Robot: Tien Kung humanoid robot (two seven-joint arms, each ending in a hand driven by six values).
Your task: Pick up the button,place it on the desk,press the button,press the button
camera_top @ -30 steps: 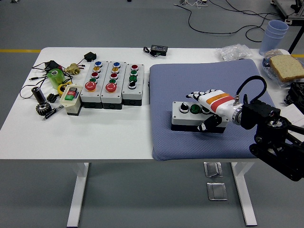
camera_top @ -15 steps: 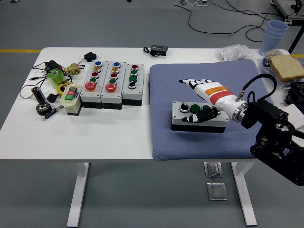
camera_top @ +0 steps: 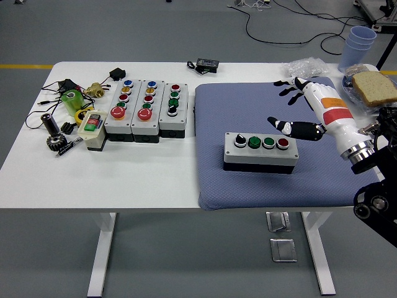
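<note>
White table (camera_top: 155, 180) — blue mat (camera_top: 248, 102), button box (camera_top: 260, 152), grey floor (camera_top: 155, 31)

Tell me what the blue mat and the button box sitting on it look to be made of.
The blue mat looks like woven or knitted fabric: matte, fine dotted texture, soft rounded edges. The button box seems to be moulded plastic: smooth light grey lid over a black base, with glossy coloured button caps. The right hand hovers open beside it.

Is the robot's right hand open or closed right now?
Open: the right hand has its fingers spread, holds nothing, and hovers apart from the button box.
</note>
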